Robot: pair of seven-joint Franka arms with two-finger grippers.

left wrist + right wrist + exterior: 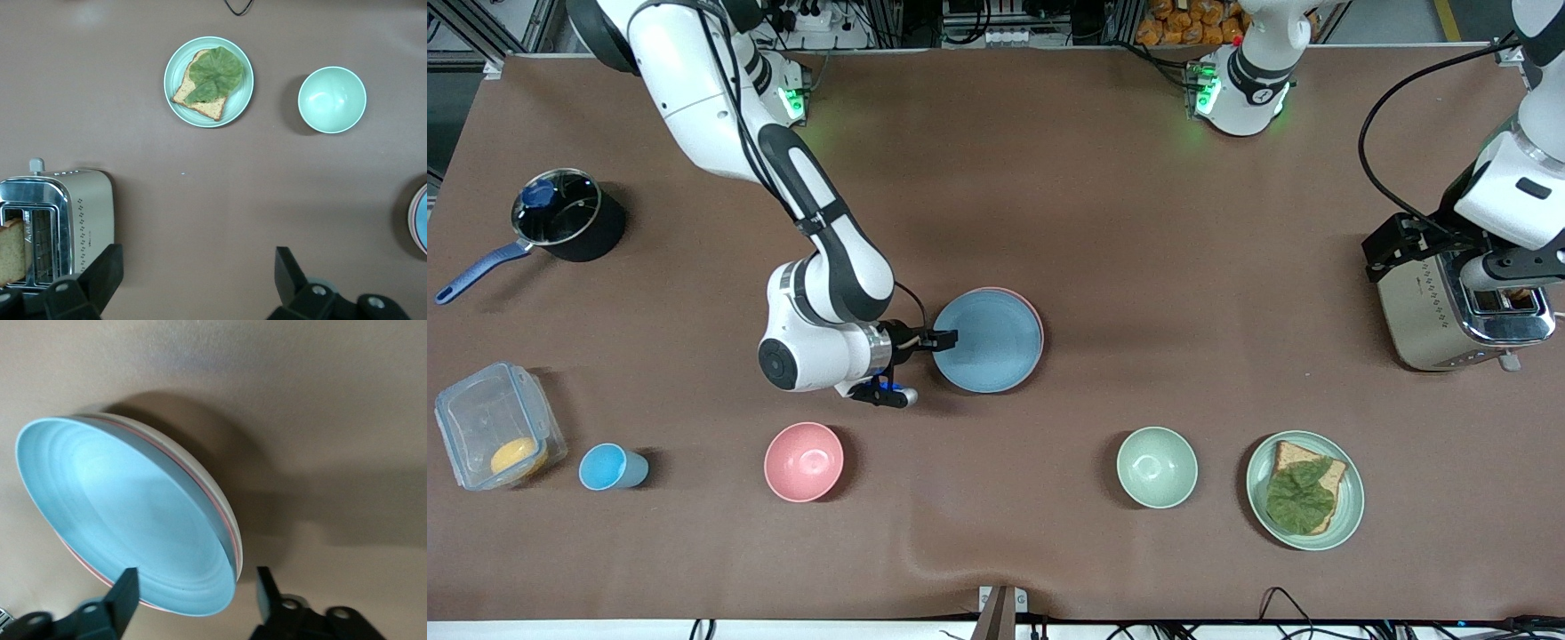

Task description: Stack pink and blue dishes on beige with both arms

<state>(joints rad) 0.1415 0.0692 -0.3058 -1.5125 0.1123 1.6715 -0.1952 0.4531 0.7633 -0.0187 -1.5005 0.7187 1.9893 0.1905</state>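
Glossy white arms [818,222], black joint bands, black cables, green base lights.

- Bench [1103,222]: brown, with a wrinkle at the edge nearest the front camera.
- Plate stack [989,340]: mid-bench, blue on top.
- Pot [565,215]: at the right arm's end.
- Box [494,425], cup [609,467], pink bowl [804,461], green bowl [1157,467] and green plate [1305,490]: in a row along the near edge.
- Toaster [1458,307]: at the left arm's end.
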